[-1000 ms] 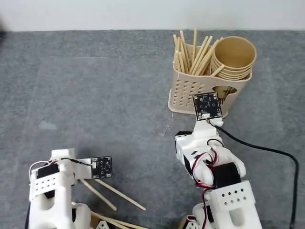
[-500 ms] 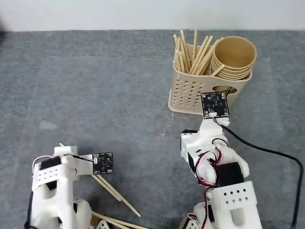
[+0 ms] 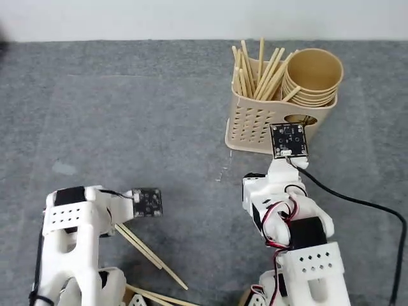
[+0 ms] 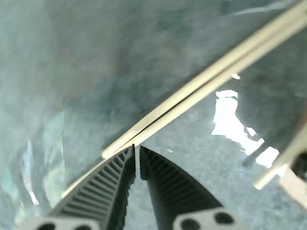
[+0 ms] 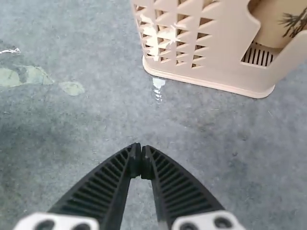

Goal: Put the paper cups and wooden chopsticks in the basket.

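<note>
Left hand [image 4: 135, 153] pinched shut, grips nothing, tips just over a pair of loose chopsticks [image 4: 206, 86] lying on the grey worktop [image 3: 127, 115] near that arm's base. Right hand [image 5: 140, 163] closed too, empty, above bare worktop near the basket [image 5: 216, 67]. Basket holds stacked paper cups [image 3: 313, 75] and a bunch of chopsticks [image 3: 255, 67].

Flat grey felt-like tabletop covering [image 3: 127, 127] spans scene; plain white wall strip [image 3: 127, 19] along far edge; glossy clear-tape patches [image 5: 29, 75] on grey surface glint under bright light; shadows soft
</note>
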Controlling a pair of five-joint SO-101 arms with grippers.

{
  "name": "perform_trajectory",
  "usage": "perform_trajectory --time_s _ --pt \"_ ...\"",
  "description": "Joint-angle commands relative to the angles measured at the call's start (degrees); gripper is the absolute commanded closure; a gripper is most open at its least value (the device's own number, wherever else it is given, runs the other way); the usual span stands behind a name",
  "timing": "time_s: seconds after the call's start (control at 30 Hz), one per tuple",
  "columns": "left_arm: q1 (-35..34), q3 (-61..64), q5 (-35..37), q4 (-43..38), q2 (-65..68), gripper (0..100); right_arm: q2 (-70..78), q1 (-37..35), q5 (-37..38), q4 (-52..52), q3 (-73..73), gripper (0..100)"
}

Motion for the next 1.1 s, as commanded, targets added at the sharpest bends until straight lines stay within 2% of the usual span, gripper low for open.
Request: perform_trajectory --time_s 0.0,0.07,0.1,0.3,0.47,0.6,0.8,0.93,1.07 --pt "-0.1 -2.6 -6.9 3.7 -0.8 83 -1.3 0.7 -0.4 -0.9 -0.7 98.7" --pt "0.0 -2.6 -6.5 3.7 -0.8 74 -1.3 0.7 -0.4 -0.9 -0.7 98.7" --pt "0.2 -2.6 -6.1 3.5 -0.8 72 -1.3 0.7 -0.4 -0.9 -0.7 98.7" --pt "6.9 -1.7 -5.5 0.9 -0.2 73 -1.3 0.8 -0.4 -0.9 -0.7 98.7" --pt "16.2 -1.2 2.5 0.9 -0.2 74 -1.3 0.8 -0.4 -0.9 -0.7 98.7" --pt "20.8 -0.4 5.1 1.3 -0.1 74 -1.3 0.8 -0.3 -0.9 -0.7 98.7" --pt "22.9 3.6 5.1 0.6 -0.1 74 -1.3 0.8 -0.2 -0.9 -0.7 98.7" --pt "22.9 5.6 5.5 -3.5 -0.1 74 -1.3 0.8 -0.1 -0.9 -0.7 98.7" --pt "23.6 5.7 8.1 -4.2 -0.1 74 -1.3 0.8 -0.1 -0.9 -0.7 98.7"
